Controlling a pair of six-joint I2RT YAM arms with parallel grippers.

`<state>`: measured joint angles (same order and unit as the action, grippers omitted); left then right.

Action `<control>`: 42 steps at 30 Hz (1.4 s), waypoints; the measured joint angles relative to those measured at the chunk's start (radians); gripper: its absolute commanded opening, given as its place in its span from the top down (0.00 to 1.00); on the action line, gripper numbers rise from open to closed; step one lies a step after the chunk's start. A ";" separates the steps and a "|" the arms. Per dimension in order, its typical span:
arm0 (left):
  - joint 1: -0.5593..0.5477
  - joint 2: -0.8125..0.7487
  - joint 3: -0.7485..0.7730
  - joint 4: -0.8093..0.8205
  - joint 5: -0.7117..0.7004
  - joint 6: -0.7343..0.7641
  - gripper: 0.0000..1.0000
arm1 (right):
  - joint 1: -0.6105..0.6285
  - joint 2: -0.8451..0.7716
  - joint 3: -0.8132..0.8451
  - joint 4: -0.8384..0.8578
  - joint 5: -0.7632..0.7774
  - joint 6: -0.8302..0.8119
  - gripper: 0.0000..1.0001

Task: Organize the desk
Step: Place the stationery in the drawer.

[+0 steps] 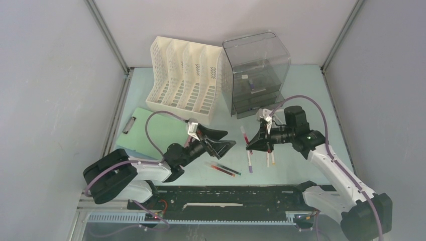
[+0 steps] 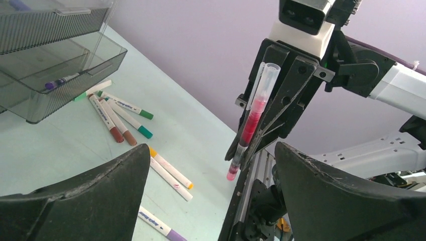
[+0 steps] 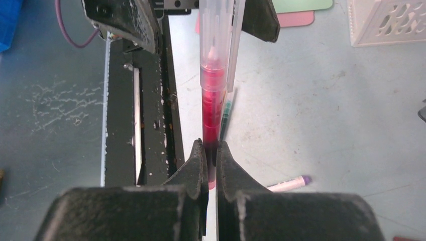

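The pale mint desk (image 1: 301, 95) holds loose markers and pens. My right gripper (image 1: 252, 144) is shut on a red pen with a clear cap (image 1: 244, 133) and holds it above the desk, in front of the drawer unit. In the right wrist view the gripper (image 3: 211, 160) pinches the pen's (image 3: 212, 100) red end. The left wrist view shows the same pen (image 2: 251, 120) held nearly upright. My left gripper (image 1: 222, 144) is wide open and empty, just left of the right one; it also shows in the left wrist view (image 2: 211, 201).
A white file rack (image 1: 186, 75) and a grey translucent drawer unit (image 1: 253, 70) stand at the back. A green clipboard (image 1: 155, 131) lies at the left. Loose markers (image 1: 249, 163) and two thin pens (image 1: 223, 169) lie near the front rail. More markers (image 2: 120, 118) lie by the open drawer (image 2: 55, 65).
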<state>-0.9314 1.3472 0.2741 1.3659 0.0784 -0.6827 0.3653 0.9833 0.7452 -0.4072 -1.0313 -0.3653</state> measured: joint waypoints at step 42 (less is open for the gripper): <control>0.030 -0.851 -0.110 -1.068 -0.224 0.159 0.00 | -0.268 -0.075 0.163 -0.208 0.271 -0.416 1.00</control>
<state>-0.9016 0.4965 0.1638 0.2981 -0.1459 -0.5236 0.0975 0.9081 0.9081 -0.6155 -0.7605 -0.7811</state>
